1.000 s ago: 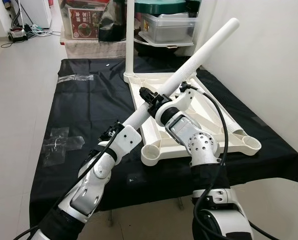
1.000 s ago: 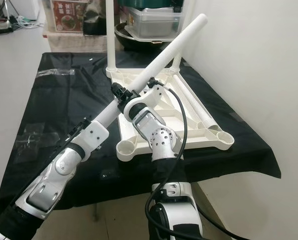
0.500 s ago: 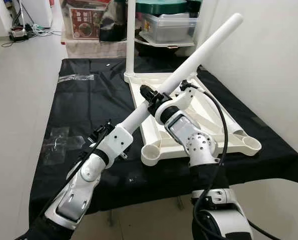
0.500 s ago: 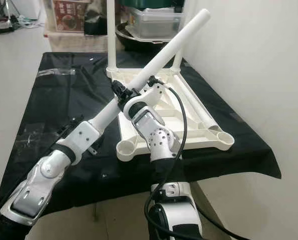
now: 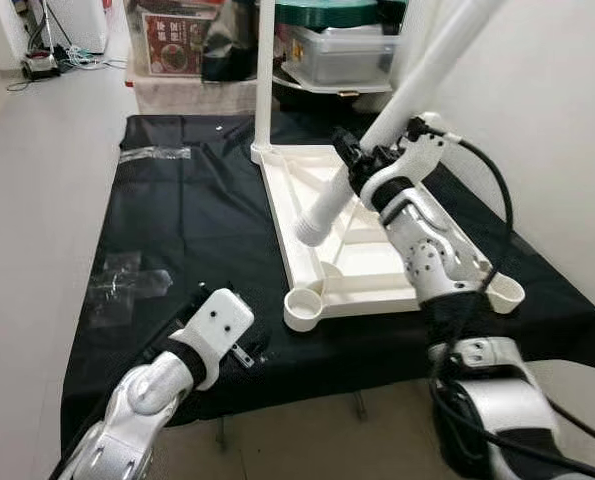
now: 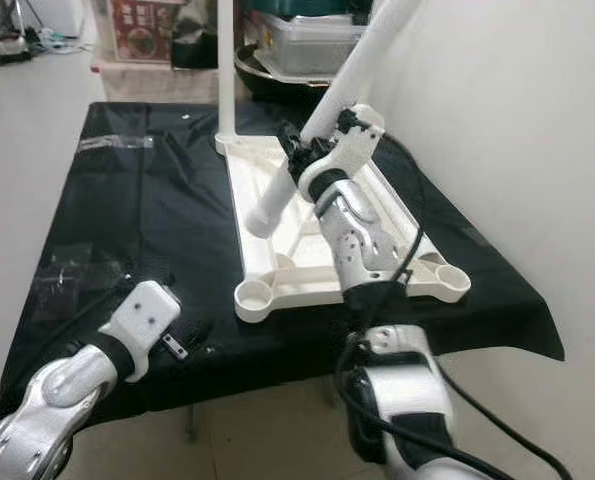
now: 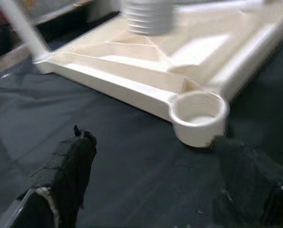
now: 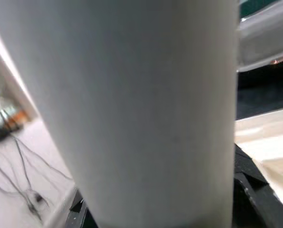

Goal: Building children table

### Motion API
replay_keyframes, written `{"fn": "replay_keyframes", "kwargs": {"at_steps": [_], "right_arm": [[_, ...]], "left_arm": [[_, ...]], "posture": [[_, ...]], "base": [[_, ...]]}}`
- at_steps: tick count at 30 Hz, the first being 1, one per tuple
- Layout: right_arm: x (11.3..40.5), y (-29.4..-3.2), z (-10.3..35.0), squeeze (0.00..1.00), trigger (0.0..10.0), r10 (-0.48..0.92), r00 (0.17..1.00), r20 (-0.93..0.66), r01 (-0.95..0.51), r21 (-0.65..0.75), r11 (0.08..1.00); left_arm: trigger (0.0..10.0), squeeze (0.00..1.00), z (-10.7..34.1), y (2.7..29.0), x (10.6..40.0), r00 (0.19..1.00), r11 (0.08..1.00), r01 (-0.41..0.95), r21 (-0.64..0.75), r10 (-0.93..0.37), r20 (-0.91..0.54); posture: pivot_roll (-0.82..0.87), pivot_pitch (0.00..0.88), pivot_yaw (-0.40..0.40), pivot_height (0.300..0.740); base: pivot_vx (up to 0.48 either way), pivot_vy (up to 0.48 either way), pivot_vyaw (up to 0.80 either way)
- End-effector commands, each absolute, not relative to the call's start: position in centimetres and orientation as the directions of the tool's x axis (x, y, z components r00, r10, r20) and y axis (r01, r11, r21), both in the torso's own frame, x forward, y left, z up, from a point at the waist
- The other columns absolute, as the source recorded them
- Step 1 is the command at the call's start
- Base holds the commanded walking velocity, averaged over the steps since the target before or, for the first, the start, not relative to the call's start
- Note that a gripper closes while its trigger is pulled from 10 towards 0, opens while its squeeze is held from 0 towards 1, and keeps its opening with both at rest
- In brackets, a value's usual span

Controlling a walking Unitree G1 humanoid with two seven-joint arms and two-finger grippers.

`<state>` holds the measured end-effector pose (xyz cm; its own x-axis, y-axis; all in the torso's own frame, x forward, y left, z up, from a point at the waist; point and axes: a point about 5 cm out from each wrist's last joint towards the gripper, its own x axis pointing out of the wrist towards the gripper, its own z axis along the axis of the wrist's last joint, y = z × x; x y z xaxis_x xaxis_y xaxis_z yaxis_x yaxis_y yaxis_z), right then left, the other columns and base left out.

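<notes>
Leg (image 5: 397,105) — a long white tube — is clamped in the right claw (image 5: 369,168), fingers closed round it about a third of the way up from its ribbed lower end. Its long axis runs on a steep slant: the ribbed end (image 5: 312,228) hangs low over the upturned tabletop (image 5: 377,285), pointing down and toward the robot's left, while the upper end rises away to the right and out past the top of the picture. The tabletop lies underside-up on the black-draped counter (image 5: 177,215), with two legs already standing upright in its far-left and far-right corner sockets (image 5: 260,153). The relation that matters is between the ribbed end and the empty near-left socket (image 5: 304,303): the socket lies nearer the robot and lower than the tube's tip, not touching it, and the tube is tilted rather than in line with the socket's upright bore. Seating it would, by this reading, call for righting the tube and bringing its tip down and toward the robot. The left claw (image 7: 155,190) hovers open over the cloth just in front of that same socket — its fingers (image 7: 67,164) spread, holding nothing — and is the nearer of the two to the socket, though the right arm alone carries the tube. Another empty socket (image 5: 505,290) sits at the near-right corner.
</notes>
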<state>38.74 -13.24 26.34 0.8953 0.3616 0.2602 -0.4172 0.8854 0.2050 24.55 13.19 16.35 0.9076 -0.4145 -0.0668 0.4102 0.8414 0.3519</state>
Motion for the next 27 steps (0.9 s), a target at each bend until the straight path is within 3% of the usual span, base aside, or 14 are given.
{"fn": "replay_keyframes", "kwargs": {"at_steps": [1, 2, 3, 5, 9, 12, 16, 27], "right_arm": [[38.1, -12.9, 26.2, 0.00, 0.6, 0.449, 0.855, 0.262, -0.494, 0.144, 0.857], [38.1, -12.9, 26.2, 0.00, 0.6, 0.449, 0.855, 0.262, -0.494, 0.144, 0.857], [37.6, -12.6, 25.8, 0.00, 10.0, 0.507, 0.825, 0.251, -0.545, 0.113, 0.831], [37.6, -12.6, 25.8, 0.00, 10.0, 0.507, 0.825, 0.251, -0.545, 0.113, 0.831], [36.1, -11.3, 23.8, 0.00, 10.0, 0.613, 0.762, 0.209, -0.627, 0.003, 0.779], [36.1, -11.3, 23.8, 0.00, 10.0, 0.613, 0.762, 0.209, -0.627, 0.003, 0.779], [35.0, -9.9, 21.7, 0.00, 10.0, 0.686, 0.706, 0.178, -0.686, -0.069, 0.724], [33.7, -9.8, 20.4, 0.00, 10.0, 0.760, 0.639, 0.119, -0.743, -0.159, 0.650]], "left_arm": [[10.0, 0.00, 16.2, 14.8, 24.7, 0.947, 0.895, 0.318, 0.312, -0.312, -0.070], [10.0, 0.00, 16.2, 14.8, 24.7, 0.947, 0.895, 0.318, 0.312, -0.312, -0.070], [10.0, 0.00, 16.3, 15.5, 24.7, 0.961, 0.915, 0.275, 0.295, -0.270, -0.059], [10.0, 0.00, 16.3, 15.5, 24.7, 0.961, 0.915, 0.275, 0.295, -0.270, -0.059], [10.0, 0.00, 16.9, 17.6, 24.8, 0.989, 0.963, 0.150, 0.225, -0.150, -0.015], [10.0, 0.00, 16.9, 17.6, 24.8, 0.989, 0.963, 0.150, 0.225, -0.150, -0.015], [10.0, 0.00, 16.9, 20.3, 24.1, 0.999, 0.979, 0.050, 0.198, -0.047, -0.018], [10.0, 0.00, 16.8, 19.9, 23.7, 1.000, 0.988, 0.022, 0.151, -0.021, -0.007]], "posture": [[0.10, 0.000, -0.111, 0.740], [0.10, 0.000, -0.111, 0.740], [0.10, 0.000, -0.109, 0.740], [0.10, 0.000, -0.109, 0.740], [0.09, 0.000, -0.102, 0.740], [0.09, 0.000, -0.102, 0.740], [0.10, 0.000, -0.109, 0.740], [0.11, 0.000, -0.119, 0.740]], "base": [[0.000, 0.000, 0.00], [0.000, 0.000, 0.00], [0.000, 0.000, 0.00], [0.000, 0.000, 0.00], [0.000, 0.000, 0.00], [0.000, 0.000, 0.00], [0.000, 0.000, 0.00], [0.000, 0.000, 0.00]]}}
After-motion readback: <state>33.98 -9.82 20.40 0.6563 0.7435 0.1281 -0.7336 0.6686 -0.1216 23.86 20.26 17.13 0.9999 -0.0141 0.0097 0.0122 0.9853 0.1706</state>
